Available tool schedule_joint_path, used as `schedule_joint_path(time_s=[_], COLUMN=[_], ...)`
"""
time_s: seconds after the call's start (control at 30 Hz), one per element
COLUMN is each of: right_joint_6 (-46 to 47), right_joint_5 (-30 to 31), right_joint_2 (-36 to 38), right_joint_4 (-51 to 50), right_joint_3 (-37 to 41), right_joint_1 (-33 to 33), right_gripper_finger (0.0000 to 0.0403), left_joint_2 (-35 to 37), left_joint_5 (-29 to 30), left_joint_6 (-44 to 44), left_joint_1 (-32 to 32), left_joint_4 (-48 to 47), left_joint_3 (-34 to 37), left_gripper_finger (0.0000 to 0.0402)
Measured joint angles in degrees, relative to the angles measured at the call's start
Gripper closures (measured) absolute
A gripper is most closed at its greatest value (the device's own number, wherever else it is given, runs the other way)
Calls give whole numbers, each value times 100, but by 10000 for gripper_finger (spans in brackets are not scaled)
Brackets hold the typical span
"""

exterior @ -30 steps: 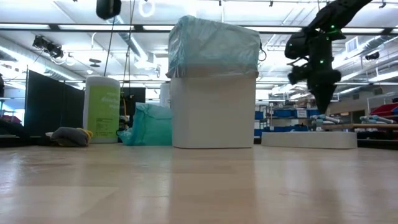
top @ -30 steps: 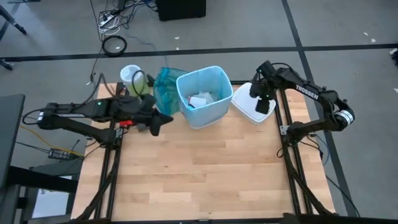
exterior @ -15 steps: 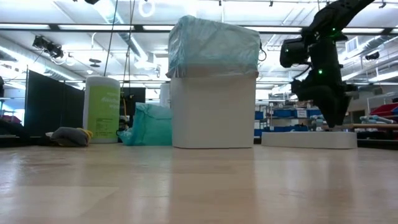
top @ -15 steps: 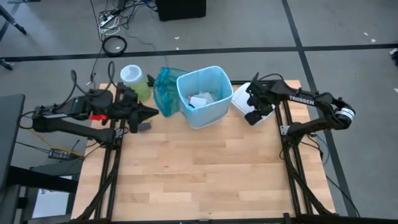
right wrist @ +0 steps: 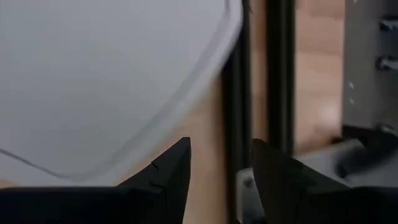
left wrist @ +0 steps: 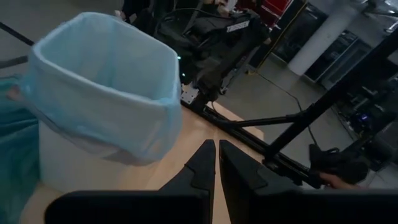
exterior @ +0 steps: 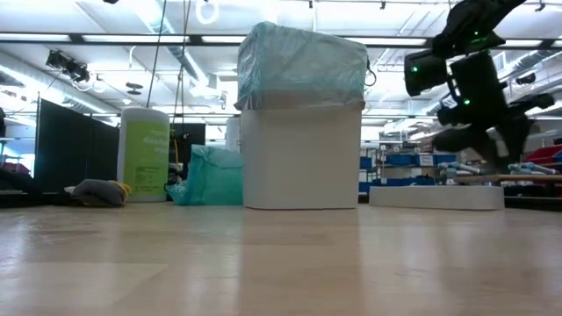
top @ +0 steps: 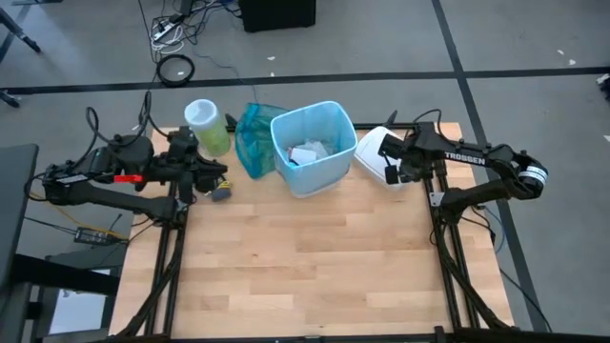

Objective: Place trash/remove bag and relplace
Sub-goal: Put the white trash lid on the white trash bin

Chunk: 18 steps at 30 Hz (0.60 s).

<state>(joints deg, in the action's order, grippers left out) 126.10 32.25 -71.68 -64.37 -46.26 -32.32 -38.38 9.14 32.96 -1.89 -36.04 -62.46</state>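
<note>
The white bin (top: 319, 176) stands at the table's far middle, lined with the light sky-blue bag (top: 282, 129), whose top is folded over the rim (left wrist: 106, 93). Trash lies inside: crumpled white paper (top: 305, 153). My left gripper (top: 217, 174) (left wrist: 216, 163) is shut and empty, left of the bin and pointing at it. My right gripper (top: 389, 172) (right wrist: 214, 168) is open above the near right edge of the flat white lid (top: 374, 152) (right wrist: 93, 74), which lies on the table right of the bin.
A teal-green plastic bag (top: 252, 139) lies against the bin's left side. A green-and-white canister (top: 204, 124) stands at the far left. A small grey thing (top: 221, 193) lies just beside my left gripper. The table's near half (top: 305, 267) is bare wood.
My left gripper has drawn back from the bin toward the table's left edge, staying shut. My right gripper has shifted over the lid toward the table's near right side and turned, pointing mostly down. Bin, bag and lid have stayed in place.
</note>
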Motion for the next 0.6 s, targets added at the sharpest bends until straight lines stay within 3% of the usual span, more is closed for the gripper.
schedule_joint_path(time_s=[0.13, 0.6], right_joint_6=[-19, 241], right_joint_5=[181, -189], right_joint_2=[0, 7], right_joint_4=[590, 1914], right_joint_3=[188, 1075], right_joint_1=[-12, -283], right_gripper_finger=[245, 251], left_joint_2=[21, 21], left_joint_5=[31, 432], left_joint_6=[-174, -261], left_joint_1=[2, 2], left_joint_4=[-1, 12], left_joint_3=[0, 0], left_gripper_finger=[371, 371])
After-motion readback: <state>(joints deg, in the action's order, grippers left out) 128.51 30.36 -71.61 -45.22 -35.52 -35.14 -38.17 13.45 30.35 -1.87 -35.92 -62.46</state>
